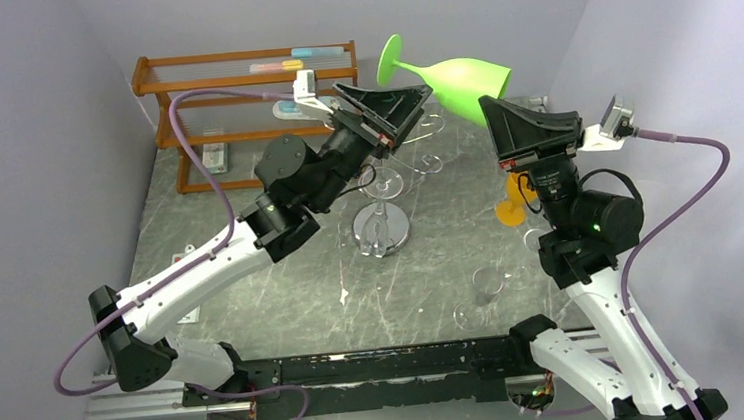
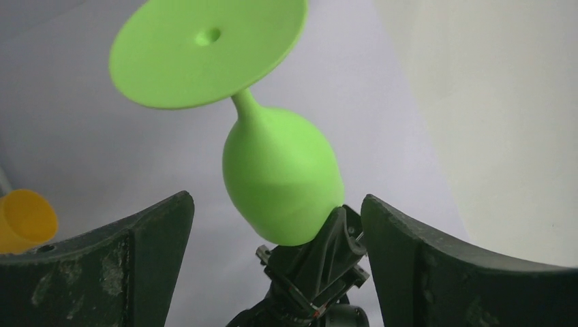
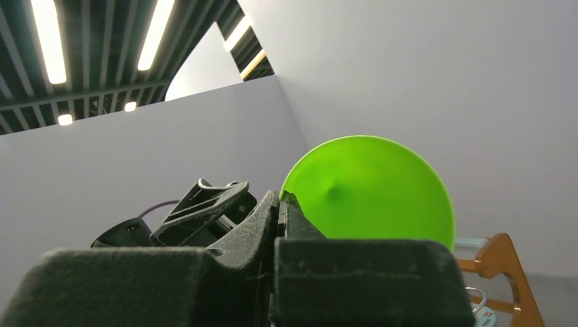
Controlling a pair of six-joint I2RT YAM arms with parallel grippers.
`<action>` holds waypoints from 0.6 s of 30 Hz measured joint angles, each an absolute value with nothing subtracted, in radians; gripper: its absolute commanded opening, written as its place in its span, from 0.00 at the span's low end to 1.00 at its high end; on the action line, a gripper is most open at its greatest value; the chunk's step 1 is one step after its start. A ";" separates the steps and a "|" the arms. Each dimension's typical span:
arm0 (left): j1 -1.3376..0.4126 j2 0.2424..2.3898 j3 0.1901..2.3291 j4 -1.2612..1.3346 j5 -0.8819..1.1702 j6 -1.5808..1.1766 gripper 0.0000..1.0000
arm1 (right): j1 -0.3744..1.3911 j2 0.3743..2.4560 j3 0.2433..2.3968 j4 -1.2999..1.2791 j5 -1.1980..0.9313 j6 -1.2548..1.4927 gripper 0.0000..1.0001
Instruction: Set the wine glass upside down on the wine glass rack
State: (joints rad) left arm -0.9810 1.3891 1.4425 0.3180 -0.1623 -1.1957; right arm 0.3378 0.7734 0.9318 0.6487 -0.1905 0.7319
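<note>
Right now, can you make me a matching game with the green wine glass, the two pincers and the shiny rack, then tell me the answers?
1. wine glass
2. left pincer
3. right pincer
4. wine glass rack

A. wide open, holding nothing
B. shiny, standing on the table
C. green, tilted up in the air
D. shut on the glass's rim

Pairs: 1-C, 2-A, 3-D, 4-B.

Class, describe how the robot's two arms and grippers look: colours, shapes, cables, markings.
The left arm and right arm have white shells with black joints. The left gripper and right gripper each have two broad black wedge-shaped fingers, scuffed grey. A purple cable loops from each wrist. A small green light glows on the right arm.
</note>
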 measured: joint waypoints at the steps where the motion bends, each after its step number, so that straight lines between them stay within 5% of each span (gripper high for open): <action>1: -0.998 1.397 1.443 0.344 -0.195 -1.191 0.91 | 0.338 0.773 0.928 0.655 -0.194 0.736 0.00; 8: -1.045 1.448 1.462 0.472 -0.365 -1.157 0.75 | 0.338 0.767 0.894 0.697 -0.221 0.781 0.00; 14: -1.047 1.472 1.495 0.521 -0.420 -1.148 0.43 | 0.338 0.756 0.890 0.720 -0.241 0.808 0.00; 18: -1.049 1.473 1.478 0.597 -0.435 -1.132 0.32 | 0.338 0.739 0.889 0.734 -0.250 0.819 0.00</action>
